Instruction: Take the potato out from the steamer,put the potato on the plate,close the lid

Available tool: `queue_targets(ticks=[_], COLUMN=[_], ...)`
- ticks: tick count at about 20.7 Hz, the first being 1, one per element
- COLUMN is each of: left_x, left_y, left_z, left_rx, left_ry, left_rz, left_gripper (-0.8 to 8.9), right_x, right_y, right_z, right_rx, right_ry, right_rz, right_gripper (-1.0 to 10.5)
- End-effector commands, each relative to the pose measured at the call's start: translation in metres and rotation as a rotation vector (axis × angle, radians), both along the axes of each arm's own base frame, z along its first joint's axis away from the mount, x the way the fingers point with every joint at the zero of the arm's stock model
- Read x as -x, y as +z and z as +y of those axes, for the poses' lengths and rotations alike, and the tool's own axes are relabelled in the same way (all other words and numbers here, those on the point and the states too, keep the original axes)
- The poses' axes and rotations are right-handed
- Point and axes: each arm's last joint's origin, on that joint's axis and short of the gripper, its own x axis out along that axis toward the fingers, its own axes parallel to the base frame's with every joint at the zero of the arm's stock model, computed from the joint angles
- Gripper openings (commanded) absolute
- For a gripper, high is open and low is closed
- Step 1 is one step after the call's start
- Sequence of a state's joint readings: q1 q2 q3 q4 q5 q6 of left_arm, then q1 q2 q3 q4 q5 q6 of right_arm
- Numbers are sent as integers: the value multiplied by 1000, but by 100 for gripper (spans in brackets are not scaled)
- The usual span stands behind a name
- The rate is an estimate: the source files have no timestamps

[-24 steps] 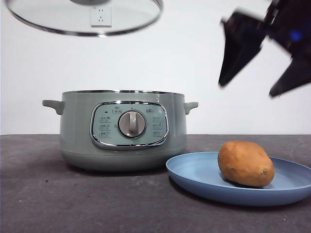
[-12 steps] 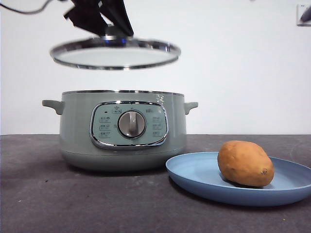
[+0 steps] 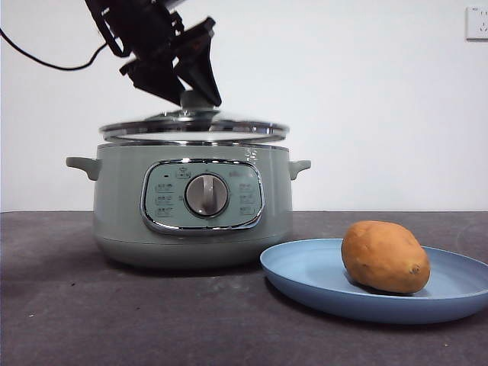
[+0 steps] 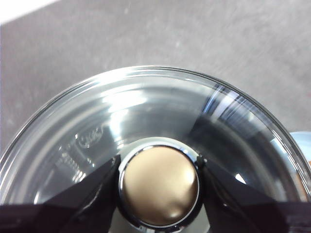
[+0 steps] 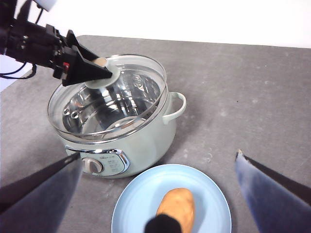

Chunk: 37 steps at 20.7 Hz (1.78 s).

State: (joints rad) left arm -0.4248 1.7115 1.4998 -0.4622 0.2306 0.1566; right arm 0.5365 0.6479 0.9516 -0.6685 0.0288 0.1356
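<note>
The pale green steamer [image 3: 122, 198] stands on the dark table. The glass lid [image 3: 229, 128] lies at its rim, slightly tilted; I cannot tell whether it is fully seated. My left gripper [image 3: 197, 97] is shut on the lid's knob [image 4: 159, 187], with one jaw on each side of it. The orange-brown potato [image 3: 385, 257] lies on the light-blue plate [image 3: 305, 276], to the right of the steamer. My right gripper [image 5: 158, 156] is open and empty, high above the plate [image 5: 136, 208] and potato [image 5: 176, 206]. It is out of the front view.
A black cable [image 3: 46, 59] hangs from the left arm at the upper left. A wall socket [image 3: 476, 21] is at the top right. The table [image 3: 152, 320] runs dark grey in front of the steamer and the plate.
The left gripper has brought the lid down from high above the steamer to its rim. The right gripper has left the front view. The potato and plate have not moved.
</note>
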Motion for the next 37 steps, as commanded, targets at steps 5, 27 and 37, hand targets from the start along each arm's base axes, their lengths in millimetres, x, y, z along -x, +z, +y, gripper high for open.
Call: queue_targets(ticks=[5,27,37], left_x=[-2,19,142], left_y=[4,25,101], left_z=[-2,8,60], left_rx=[2,-34,48], left_ry=[-6,-3,-89], left_rz=[-23,-4,93], left_gripper=[-9,507,456], right_x=[0,1,2], right_y=[1,-3,-19], right_z=[-1,-1,9], right_rx=[13,34,-5], right_ry=[-25,-11,261], right_rz=[-11,19,268], right_gripper=[567,567,559])
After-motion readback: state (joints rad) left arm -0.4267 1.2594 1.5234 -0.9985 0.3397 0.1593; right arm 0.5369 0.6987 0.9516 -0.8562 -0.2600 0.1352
